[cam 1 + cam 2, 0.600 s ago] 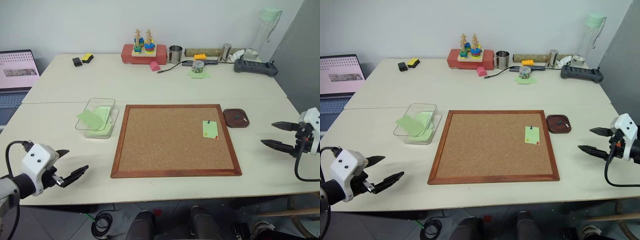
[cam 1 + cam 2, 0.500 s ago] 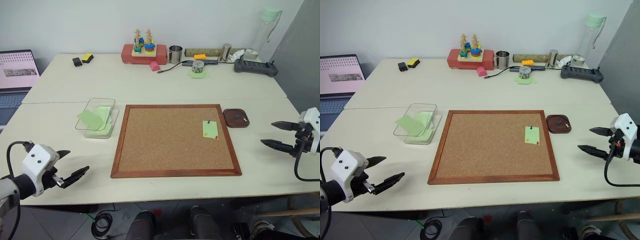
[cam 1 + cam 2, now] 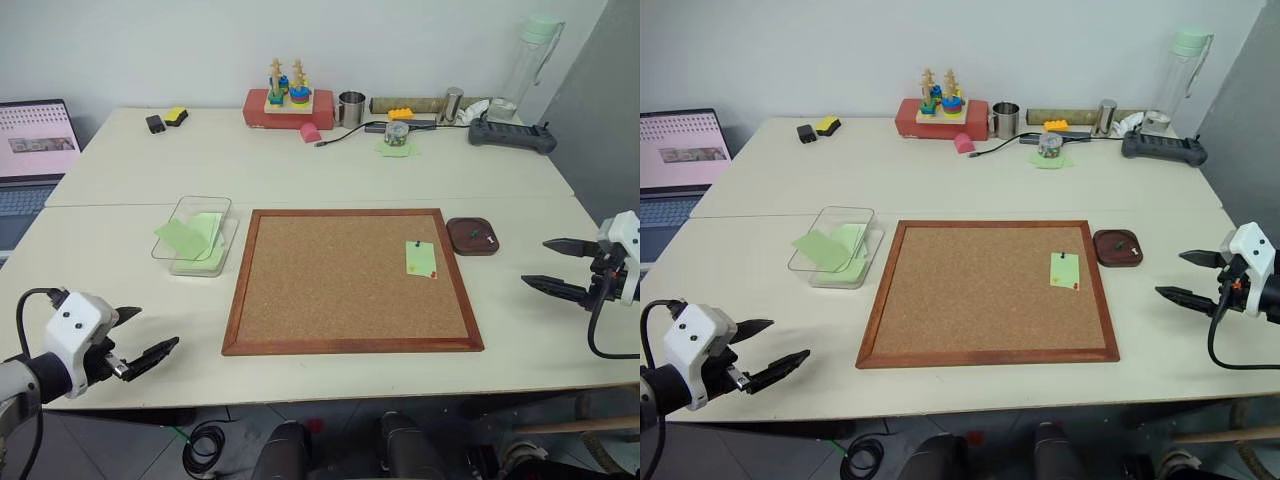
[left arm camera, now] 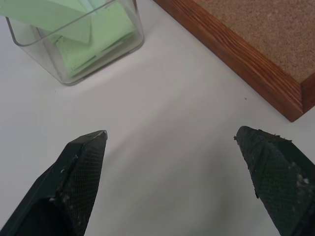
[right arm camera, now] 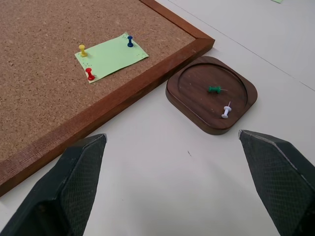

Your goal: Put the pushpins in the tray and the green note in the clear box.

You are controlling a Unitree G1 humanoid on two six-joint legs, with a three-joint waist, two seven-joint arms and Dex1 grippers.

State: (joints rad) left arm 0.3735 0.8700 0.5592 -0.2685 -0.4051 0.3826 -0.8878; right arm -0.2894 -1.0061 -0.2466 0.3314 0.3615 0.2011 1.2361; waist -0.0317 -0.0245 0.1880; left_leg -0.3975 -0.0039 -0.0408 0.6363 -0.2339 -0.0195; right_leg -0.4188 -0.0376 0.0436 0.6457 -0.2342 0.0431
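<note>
Barely anything changed since a moment ago: the left gripper (image 3: 135, 344) just sits a touch lower at the near table edge, jaws spread wide, holding nothing. The right gripper (image 3: 558, 268) is wide and empty too, beside the small dark brown wooden tray (image 5: 189, 105). A green pushpin (image 5: 214, 89) lies in that tray. The pale green paper note (image 5: 111, 55) stays pinned to the wood-framed corkboard (image 3: 340, 283), red pushpin (image 5: 90, 74) in it. The clear plastic box (image 3: 197, 232) holds other green notes.

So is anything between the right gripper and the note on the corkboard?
Nothing visible. The right gripper hangs open off the corkboard's right edge, with bare table up to the frame. The tray sits further back, off that line. The note is held by three pins: yellow, blue, red.
</note>
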